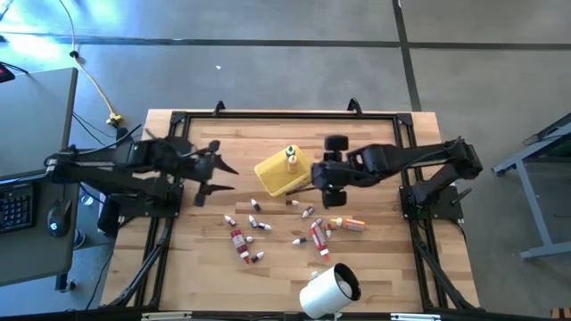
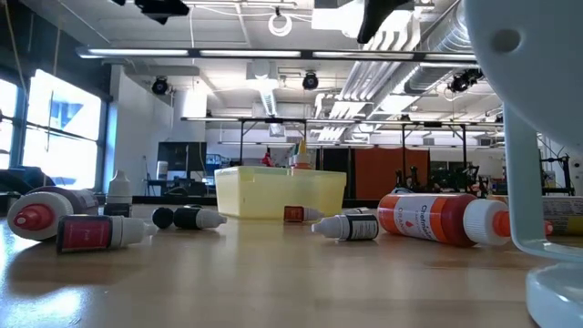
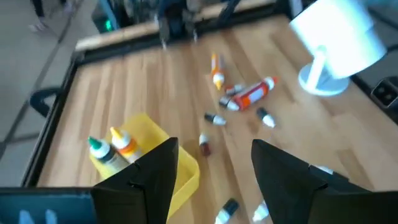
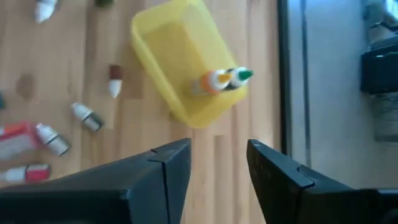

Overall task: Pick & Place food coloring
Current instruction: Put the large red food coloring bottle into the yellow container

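Several food coloring bottles and tubes lie on their sides on the wooden table, among them a red tube [image 1: 238, 242], another red tube [image 1: 317, 236] and an orange one [image 1: 350, 224]. Two bottles [image 4: 224, 79] stand upright in a corner of the yellow tray [image 1: 278, 176]. My left gripper [image 1: 225, 178] hovers open above the table left of the tray, nothing between its fingers [image 3: 155, 171]. My right gripper [image 1: 323, 185] hangs open just right of the tray, above the table, also with nothing between its fingers [image 4: 171, 165].
A large white cylinder [image 1: 328, 290] with a dark opening lies near the table's front edge, right of centre. A black rail frame [image 1: 285, 116] runs around the tabletop. Bare wood shows along the far side behind the tray and at the front left.
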Controlling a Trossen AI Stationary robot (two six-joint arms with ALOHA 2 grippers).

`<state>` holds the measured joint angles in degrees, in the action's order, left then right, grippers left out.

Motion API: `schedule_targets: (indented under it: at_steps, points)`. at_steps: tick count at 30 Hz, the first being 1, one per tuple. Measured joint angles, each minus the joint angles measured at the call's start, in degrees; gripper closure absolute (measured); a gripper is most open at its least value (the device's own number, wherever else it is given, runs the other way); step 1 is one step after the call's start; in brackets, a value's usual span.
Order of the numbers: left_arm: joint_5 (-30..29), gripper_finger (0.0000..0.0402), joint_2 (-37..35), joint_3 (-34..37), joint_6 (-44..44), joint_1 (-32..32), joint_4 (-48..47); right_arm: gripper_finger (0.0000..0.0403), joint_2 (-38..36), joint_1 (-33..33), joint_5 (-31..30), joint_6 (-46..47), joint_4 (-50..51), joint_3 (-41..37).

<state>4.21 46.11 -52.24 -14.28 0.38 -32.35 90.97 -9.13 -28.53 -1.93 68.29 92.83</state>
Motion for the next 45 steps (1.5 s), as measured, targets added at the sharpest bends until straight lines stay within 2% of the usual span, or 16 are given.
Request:
schedule_targets:
  at_steps: [3,6,9,12,16,19,22,25,29,45]
  points:
    - [1.53,0.0199,4.66,-4.27,1.00,-0.02,-4.80,0.0269,-5.17,-1.18,-1.06,0.81,-4.31,-9.99]
    - [4.62,0.0199,8.35,-5.34,3.38,-0.60,-7.08,0.0272,-12.10,-2.17,-3.15,3.24,-12.57,-21.89]
    - [5.50,0.0200,11.24,-5.19,4.30,-4.16,-7.37,0.0272,-19.16,-2.95,-3.98,3.20,-26.89,-33.44]
    - [5.14,0.0200,14.90,-5.12,7.07,-10.38,-5.74,0.0272,-24.91,-3.25,-4.02,1.83,-43.45,-43.82]
    - [-0.95,0.0200,20.25,-5.12,9.66,-19.50,-2.30,0.0272,-29.45,-3.18,-2.09,1.65,-66.25,-55.80]
    - [-6.99,0.0200,25.04,-5.12,10.05,-25.29,-0.65,0.0272,-30.07,-3.20,2.51,1.50,-81.78,-63.65]
    - [-9.95,0.0200,30.72,-5.08,10.06,-29.15,-0.27,0.0272,-29.50,-3.20,7.03,1.79,-93.53,-69.53]
    - [-9.87,0.0200,36.37,-5.08,10.42,-31.46,1.51,0.0272,-28.93,-3.42,8.04,2.12,-101.70,-73.25]
    - [-8.98,0.0200,41.75,-5.12,10.54,-33.28,5.61,0.0272,-28.97,-3.42,7.93,1.84,-106.71,-73.91]
    - [-6.16,0.0199,50.79,-5.10,10.60,-33.79,5.42,0.0272,-28.93,-3.42,10.82,0.57,-107.13,-72.36]
